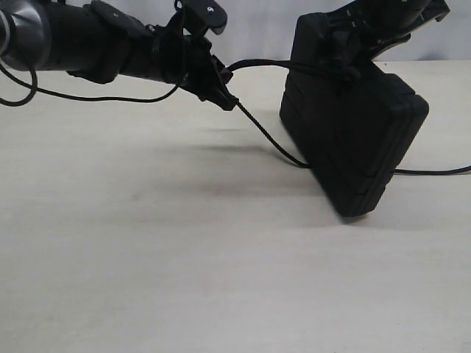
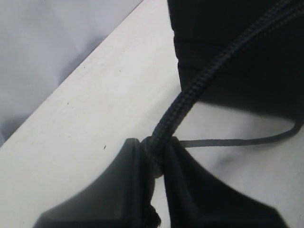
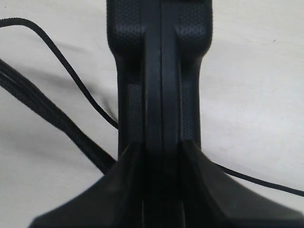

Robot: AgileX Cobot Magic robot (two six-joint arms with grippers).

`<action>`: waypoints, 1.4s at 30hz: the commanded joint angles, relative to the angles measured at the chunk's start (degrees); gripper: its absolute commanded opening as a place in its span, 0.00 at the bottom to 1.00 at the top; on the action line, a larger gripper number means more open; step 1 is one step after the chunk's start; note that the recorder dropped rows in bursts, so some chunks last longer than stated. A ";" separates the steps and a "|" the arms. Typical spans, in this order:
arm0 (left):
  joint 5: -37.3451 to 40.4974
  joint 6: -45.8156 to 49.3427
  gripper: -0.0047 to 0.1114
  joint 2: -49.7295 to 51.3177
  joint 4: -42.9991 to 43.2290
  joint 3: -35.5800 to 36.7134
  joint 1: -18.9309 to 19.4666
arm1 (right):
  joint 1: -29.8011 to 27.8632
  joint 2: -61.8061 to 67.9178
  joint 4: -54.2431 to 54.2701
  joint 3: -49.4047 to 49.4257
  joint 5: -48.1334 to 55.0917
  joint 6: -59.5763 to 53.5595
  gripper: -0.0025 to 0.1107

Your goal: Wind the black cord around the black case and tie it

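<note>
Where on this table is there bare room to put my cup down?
The whole table stretch on the camera's side of the tilted black case and black cord is bare. Crowded: between the left gripper and the case, where cord strands stretch, and right of the case, where a cord tail lies.

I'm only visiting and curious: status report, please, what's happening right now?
Right gripper shut on black case, held tilted, low corner near table. Left gripper shut on black cord, stretched taut toward the case. No other obstacle visible.

Near table (image 1: 184, 294): open for you.
Middle: black cord (image 1: 266, 134) crosses your path.
Right: black case (image 1: 353, 140) blocks you.
</note>
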 commanded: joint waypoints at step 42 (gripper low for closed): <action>-8.49 14.44 0.04 2.10 -0.45 -7.31 -18.12 | -0.07 0.21 8.81 4.12 2.43 -3.21 0.06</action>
